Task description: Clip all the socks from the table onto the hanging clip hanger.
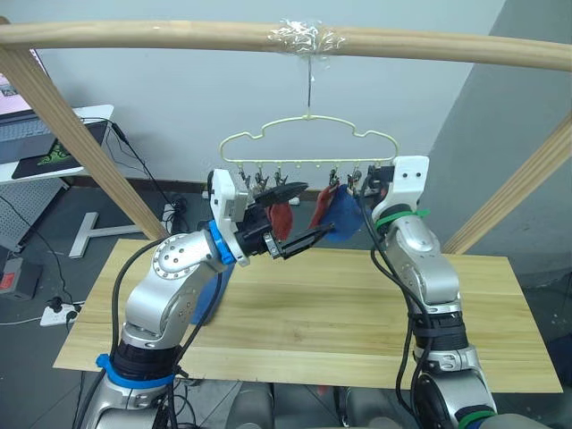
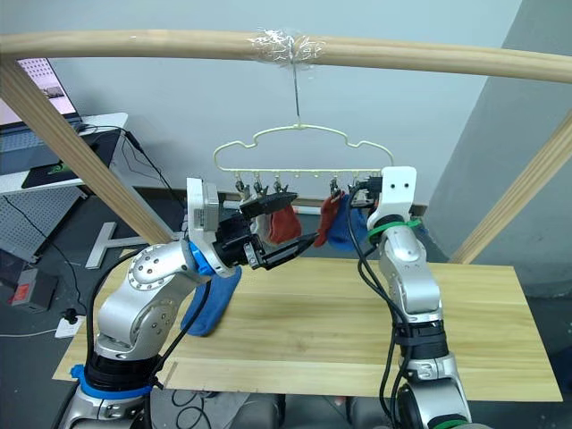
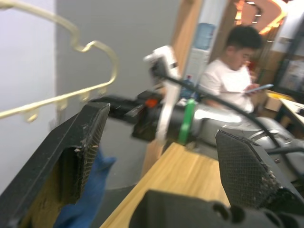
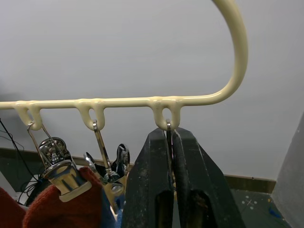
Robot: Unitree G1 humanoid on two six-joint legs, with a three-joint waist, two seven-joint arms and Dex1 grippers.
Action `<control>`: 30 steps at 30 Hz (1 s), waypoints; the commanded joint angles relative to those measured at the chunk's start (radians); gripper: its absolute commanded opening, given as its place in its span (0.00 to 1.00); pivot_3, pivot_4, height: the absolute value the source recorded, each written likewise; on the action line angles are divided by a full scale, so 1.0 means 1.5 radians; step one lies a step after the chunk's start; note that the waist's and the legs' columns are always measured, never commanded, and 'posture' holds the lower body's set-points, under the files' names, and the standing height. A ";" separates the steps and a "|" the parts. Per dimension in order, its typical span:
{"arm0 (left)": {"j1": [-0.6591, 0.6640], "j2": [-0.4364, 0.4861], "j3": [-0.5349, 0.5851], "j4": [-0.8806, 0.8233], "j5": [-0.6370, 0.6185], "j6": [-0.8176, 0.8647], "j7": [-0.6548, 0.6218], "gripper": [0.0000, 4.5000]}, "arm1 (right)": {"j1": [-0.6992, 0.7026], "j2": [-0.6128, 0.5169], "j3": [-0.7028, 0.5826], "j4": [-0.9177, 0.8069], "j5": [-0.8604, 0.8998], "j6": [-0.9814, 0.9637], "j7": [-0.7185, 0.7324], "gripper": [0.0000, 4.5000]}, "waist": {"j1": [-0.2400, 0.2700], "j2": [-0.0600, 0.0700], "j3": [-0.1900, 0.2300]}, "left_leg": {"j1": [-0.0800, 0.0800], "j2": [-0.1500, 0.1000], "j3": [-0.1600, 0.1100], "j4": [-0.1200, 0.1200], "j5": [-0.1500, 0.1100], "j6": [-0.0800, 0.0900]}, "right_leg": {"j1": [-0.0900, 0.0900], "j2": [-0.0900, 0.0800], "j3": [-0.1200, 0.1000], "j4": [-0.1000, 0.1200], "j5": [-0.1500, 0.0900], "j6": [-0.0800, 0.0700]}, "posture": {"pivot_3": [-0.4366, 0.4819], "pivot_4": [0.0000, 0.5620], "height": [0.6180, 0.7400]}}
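Left gripper (image 2: 279, 227) jaws apart, empty; right gripper (image 4: 171, 190) jaws pinching clip hanger (image 4: 142, 101) end clip; no legible writing

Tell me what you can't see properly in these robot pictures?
- The clip under the right gripper: hidden between its shut fingers, right wrist view.
- The blue sock on the table: partly behind the left arm, head views.
- The clip hanger: blurred and cut off by the edge, left wrist view.
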 commanded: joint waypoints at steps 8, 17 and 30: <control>0.139 0.041 0.037 0.137 0.141 -0.064 0.096 1.00 | -0.013 -0.053 -0.028 -0.104 0.069 0.135 0.064 0.00 | -0.002 0.000 0.000 | 0.000 0.000 0.000 0.000 0.000 0.000 | 0.000 0.000 0.000 0.000 0.000 0.000 | 0.62 0.27 1.00; 0.097 0.061 0.062 0.429 0.243 -0.100 0.188 1.00 | -0.003 -0.083 -0.042 -0.156 0.094 0.204 0.080 0.00 | 0.017 0.000 0.000 | 0.000 0.000 0.000 -0.001 0.000 0.000 | 0.000 0.000 -0.001 0.000 -0.001 -0.002 | 0.62 0.26 1.00; -0.024 0.027 0.049 0.739 0.283 -0.150 0.172 1.00 | -0.009 -0.091 -0.050 -0.178 0.102 0.237 0.073 0.00 | 0.013 0.000 0.000 | 0.000 0.000 0.000 -0.001 0.000 0.000 | -0.001 0.000 -0.001 0.000 -0.001 -0.002 | 0.58 0.27 1.00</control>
